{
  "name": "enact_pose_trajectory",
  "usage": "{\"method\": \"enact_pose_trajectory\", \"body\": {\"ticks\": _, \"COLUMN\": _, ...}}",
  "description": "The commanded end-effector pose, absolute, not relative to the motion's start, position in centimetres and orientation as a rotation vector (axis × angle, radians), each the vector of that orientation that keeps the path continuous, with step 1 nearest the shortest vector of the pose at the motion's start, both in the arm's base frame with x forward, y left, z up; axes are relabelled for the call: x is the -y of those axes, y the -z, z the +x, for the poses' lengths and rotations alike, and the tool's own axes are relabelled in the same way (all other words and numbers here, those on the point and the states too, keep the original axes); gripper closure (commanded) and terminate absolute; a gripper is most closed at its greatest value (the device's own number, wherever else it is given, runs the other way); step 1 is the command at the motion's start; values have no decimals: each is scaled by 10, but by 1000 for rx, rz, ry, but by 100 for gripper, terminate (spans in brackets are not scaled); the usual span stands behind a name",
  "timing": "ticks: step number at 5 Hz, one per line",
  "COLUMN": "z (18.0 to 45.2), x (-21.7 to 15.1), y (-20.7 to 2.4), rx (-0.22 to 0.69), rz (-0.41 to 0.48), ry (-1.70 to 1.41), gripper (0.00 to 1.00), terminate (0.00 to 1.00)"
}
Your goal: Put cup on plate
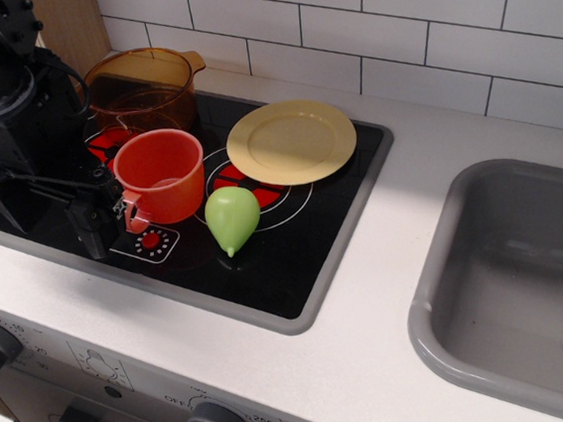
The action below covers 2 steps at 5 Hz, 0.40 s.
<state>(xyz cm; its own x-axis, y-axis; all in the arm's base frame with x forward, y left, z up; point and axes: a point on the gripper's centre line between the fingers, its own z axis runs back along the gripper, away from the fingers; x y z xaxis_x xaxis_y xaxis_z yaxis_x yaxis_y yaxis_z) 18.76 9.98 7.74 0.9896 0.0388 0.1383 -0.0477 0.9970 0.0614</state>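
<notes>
The small opaque red-orange plastic cup [159, 175] stands upright on the black glass hob [295, 250] set into the white worktop [389, 290], toward the worktop's left edge. Its wide round mouth faces straight up, so its long axis runs vertically, and its small side handle [132, 213] points toward the front-left corner of the worktop.

The black robot gripper [102, 216] hangs just to the left of the cup, its dark fingers [92, 229] reaching down beside the handle. The cup lies to the right of the fingers, with the handle right against them; the fingers are not pinching the handle but merely next to it, and they are spread wide.

The round flat pale yellow plastic plate [292, 142] lies flat on the hob toward the back edge, to the right of the cup and apart from it. A green pear-shaped toy [232, 218] rests between them nearer the front edge, just beside the cup. A larger translucent amber pot [142, 87] stands behind the cup. A grey sink [518, 288] fills the worktop's right side.
</notes>
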Motion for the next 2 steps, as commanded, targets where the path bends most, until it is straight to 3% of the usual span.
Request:
{"method": "enact_pose_trajectory", "body": {"ticks": 1, "z": 188, "x": -100, "y": -77, "rx": 138, "rz": 65, "ry": -43, "gripper": 0, "terminate": 0}}
{"method": "enact_pose_trajectory", "body": {"ticks": 2, "z": 187, "x": -86, "y": -76, "rx": 161, "rz": 41, "ry": -5, "gripper": 0, "terminate": 0}}
